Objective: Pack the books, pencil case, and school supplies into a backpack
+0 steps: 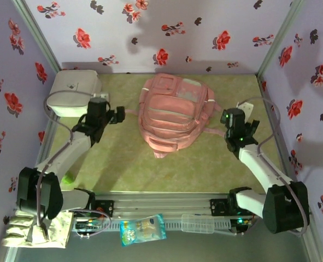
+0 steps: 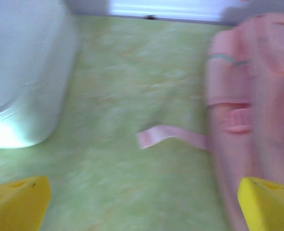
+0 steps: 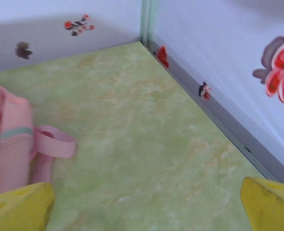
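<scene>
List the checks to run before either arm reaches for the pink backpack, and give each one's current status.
1. Left pincer open with nothing in it: ok.
2. Right pincer open and empty: ok.
3. Backpack lying flat mid-table between the two arms: ok.
4. Backpack's main opening unzipped: cannot tell.
5. White box off to the far left, apart from the backpack: ok.
6. Left wrist picture sharp enough to aim by: not ok, blurred.
</scene>
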Controlling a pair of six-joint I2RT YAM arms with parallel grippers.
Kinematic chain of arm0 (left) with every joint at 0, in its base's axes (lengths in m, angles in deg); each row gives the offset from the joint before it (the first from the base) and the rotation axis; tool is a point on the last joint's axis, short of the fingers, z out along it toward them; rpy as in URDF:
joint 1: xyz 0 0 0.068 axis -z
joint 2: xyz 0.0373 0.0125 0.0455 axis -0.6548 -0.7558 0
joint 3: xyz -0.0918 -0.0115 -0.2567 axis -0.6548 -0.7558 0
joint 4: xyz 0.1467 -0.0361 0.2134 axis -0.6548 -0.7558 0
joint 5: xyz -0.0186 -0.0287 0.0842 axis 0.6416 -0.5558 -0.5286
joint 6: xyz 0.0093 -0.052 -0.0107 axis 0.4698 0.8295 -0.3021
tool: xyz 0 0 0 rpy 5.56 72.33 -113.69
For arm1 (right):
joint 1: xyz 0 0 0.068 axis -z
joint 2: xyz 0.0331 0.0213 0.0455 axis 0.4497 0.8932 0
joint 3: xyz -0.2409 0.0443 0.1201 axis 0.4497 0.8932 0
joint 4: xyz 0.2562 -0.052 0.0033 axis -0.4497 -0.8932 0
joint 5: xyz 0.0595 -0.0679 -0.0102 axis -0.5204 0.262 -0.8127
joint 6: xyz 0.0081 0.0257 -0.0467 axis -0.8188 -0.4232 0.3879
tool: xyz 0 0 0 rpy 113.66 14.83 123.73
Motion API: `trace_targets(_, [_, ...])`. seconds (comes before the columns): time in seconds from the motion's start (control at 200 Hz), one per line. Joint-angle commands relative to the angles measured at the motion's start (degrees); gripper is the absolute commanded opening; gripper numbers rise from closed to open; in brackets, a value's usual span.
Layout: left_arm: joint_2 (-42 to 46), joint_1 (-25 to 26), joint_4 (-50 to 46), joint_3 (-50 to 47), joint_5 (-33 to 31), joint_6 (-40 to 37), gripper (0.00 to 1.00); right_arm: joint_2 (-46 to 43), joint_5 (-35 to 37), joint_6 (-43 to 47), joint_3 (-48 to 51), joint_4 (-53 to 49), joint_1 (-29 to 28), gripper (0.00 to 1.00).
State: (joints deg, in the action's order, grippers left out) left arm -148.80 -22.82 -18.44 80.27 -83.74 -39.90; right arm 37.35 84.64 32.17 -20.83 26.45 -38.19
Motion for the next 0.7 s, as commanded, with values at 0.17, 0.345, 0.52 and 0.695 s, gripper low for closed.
trace_targets(0.17, [4.34, -6.73, 19.75, -16.25, -15.74, -3.51, 1.0, 8.69, 6.83, 2.59, 10.39, 26.38, 2.41, 1.0])
trace_targets(0.345, [2.68, -9.83, 26.42, -19.29, -15.87, -6.98, 1.0, 15.5, 2.18, 6.47, 10.42, 32.52, 2.42, 1.0])
trace_targets(0.52, [-2.25, -12.91, 36.36, -22.98, -9.93, -11.4, 1.0, 18.31, -5.83, 10.01, 11.92, 40.94, 3.65, 1.0])
trace_targets(0.695, [-5.54, -15.07, 50.41, -27.66, 1.49, -15.24, 1.0, 21.66, -13.99, 10.12, 13.7, 46.82, 5.85, 0.99])
